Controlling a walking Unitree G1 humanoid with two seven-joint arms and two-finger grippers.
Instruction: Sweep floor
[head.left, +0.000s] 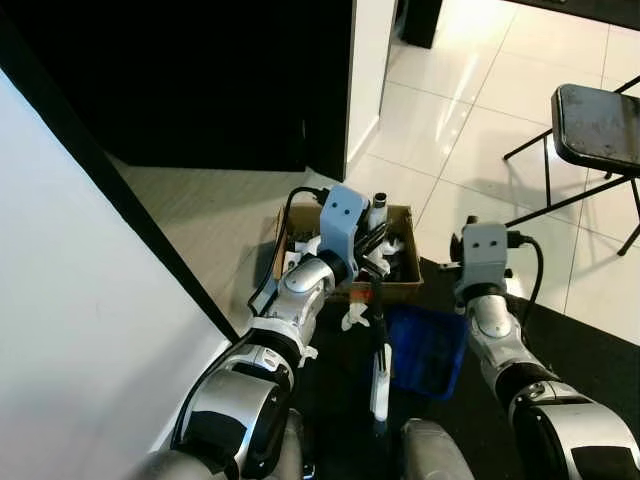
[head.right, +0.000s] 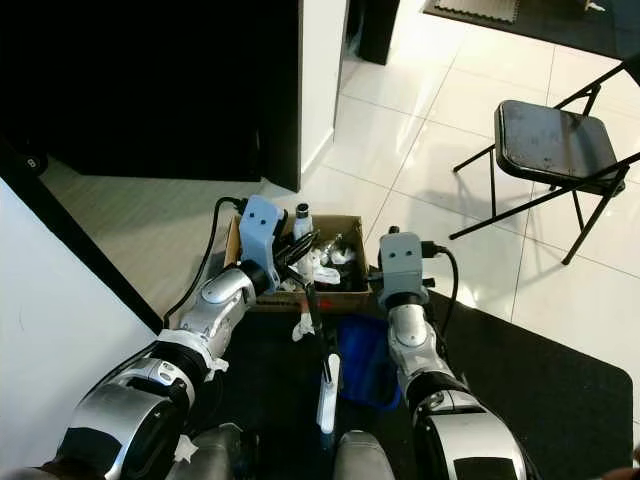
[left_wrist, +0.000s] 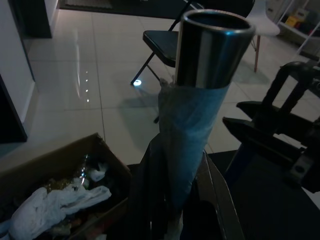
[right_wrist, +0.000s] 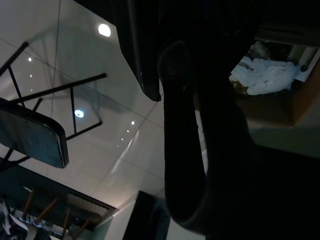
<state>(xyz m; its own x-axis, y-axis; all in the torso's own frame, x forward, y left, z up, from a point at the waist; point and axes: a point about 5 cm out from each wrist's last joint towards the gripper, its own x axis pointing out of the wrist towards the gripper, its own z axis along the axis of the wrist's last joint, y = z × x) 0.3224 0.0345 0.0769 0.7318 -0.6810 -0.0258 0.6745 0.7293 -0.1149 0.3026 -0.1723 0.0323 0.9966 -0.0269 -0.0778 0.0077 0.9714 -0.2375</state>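
Tiled floor (head.left: 440, 120); left tool (left_wrist: 172, 210) round broom handle (left_wrist: 200, 100)

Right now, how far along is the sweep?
Early. In hand: the left end effector is shut on the broom handle, and the blue dustpan sits below the right end effector. A cardboard box of rubbish stands ahead. No swept pile shows, so sweeping the tile floor is left.
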